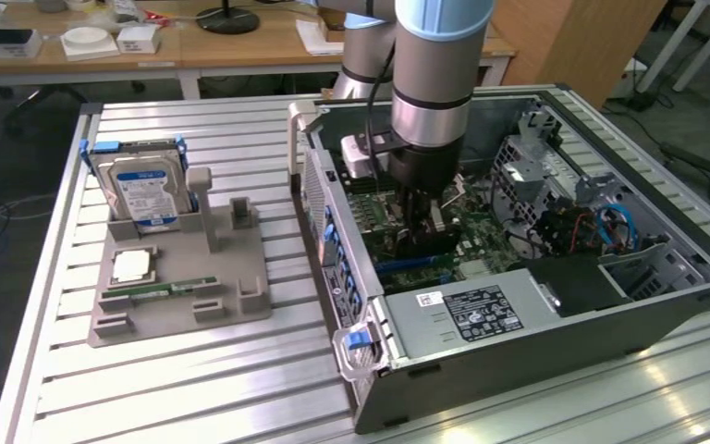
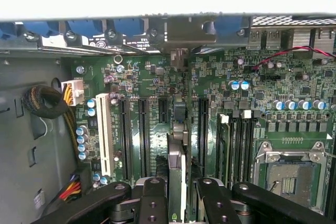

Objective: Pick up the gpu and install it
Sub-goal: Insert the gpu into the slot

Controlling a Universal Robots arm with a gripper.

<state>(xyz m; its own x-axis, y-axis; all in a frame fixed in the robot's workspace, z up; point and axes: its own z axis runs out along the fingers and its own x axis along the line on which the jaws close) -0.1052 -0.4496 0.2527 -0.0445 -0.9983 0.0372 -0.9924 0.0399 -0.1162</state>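
Fingers [image 2: 177, 203] closed partway on the gpu [image 2: 177, 169], gripping its top edge from both sides; card stands edge-on, upright, between the two black finger links, its lower edge down at the green motherboard [image 2: 157, 129] among the long black slots. A white slot [image 2: 105, 135] sits just beside those black ones, with small blue-topped capacitors near it. A yellow and black cable bundle [image 2: 65, 124] runs to a white plug on the board's side, close to the card's path but not touching. The empty processor socket [image 2: 289, 174] with its metal frame lies on the other side, well apart from the card. Exterior view: arm [image 1: 435, 83] reaches straight down into the open computer case [image 1: 454, 388], fingers [image 1: 427, 242] low over the board. Grey power supply [image 1: 472, 310] with a black white-text label, writing too small to read, lies just in front. Blue cables [image 1: 614, 222] at the exterior view's right inside the case. On the table [image 1: 207, 388], a grey tray [image 1: 170, 314] holds a hard drive [image 1: 145, 194] with blue-white label standing upright, a processor chip [image 1: 130, 266] and a green memory stick [image 1: 158, 289] lying flat.
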